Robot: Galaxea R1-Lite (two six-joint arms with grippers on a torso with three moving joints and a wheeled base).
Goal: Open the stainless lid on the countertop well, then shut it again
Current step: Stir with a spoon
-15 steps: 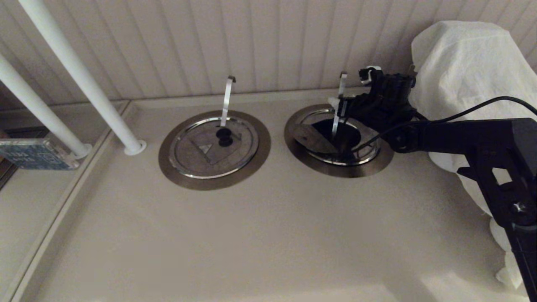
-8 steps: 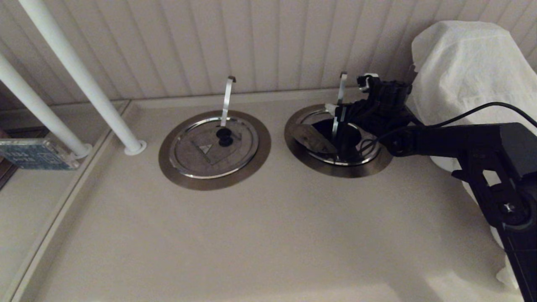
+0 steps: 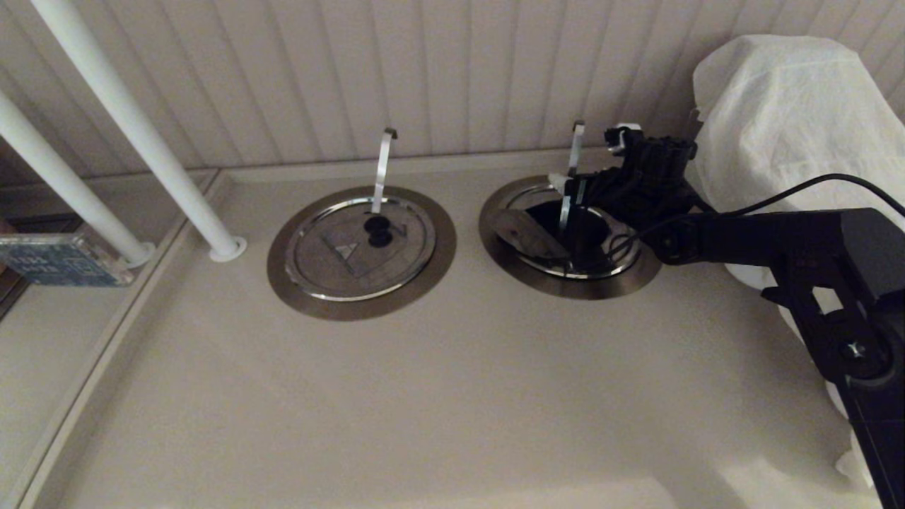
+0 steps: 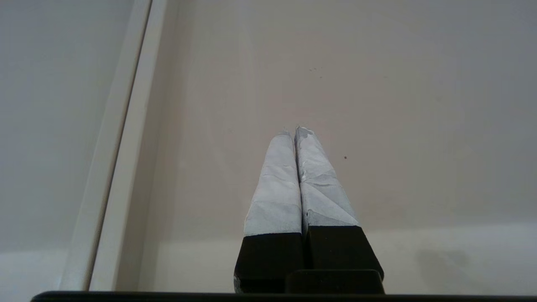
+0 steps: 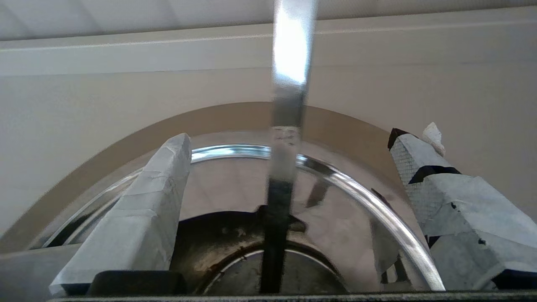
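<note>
The stainless lid [image 3: 524,235] sits on the right countertop well [image 3: 565,287] with its wedge section folded back toward the left, baring the dark hole. A flat steel utensil handle [image 3: 571,166] stands up out of the opening. My right gripper [image 3: 589,157] hovers over the back of the well, open, with the handle [image 5: 289,63] standing free between its fingers [image 5: 142,209]. The wrist view shows the lid's shiny rim [image 5: 365,193] and the well's ring [image 5: 235,119]. My left gripper [image 4: 295,130] is shut and empty over bare beige counter, outside the head view.
A second steel lid with a black knob [image 3: 360,247] covers the left well. Two white poles [image 3: 141,134] rise at the left, and a white cloth-covered bulk [image 3: 785,106] crowds the right arm. The panelled wall [image 3: 452,71] stands just behind both wells.
The right gripper's jaws have spread wider around the utensil handle and the arm has sunk a little. The lid's wedge stays folded open.
</note>
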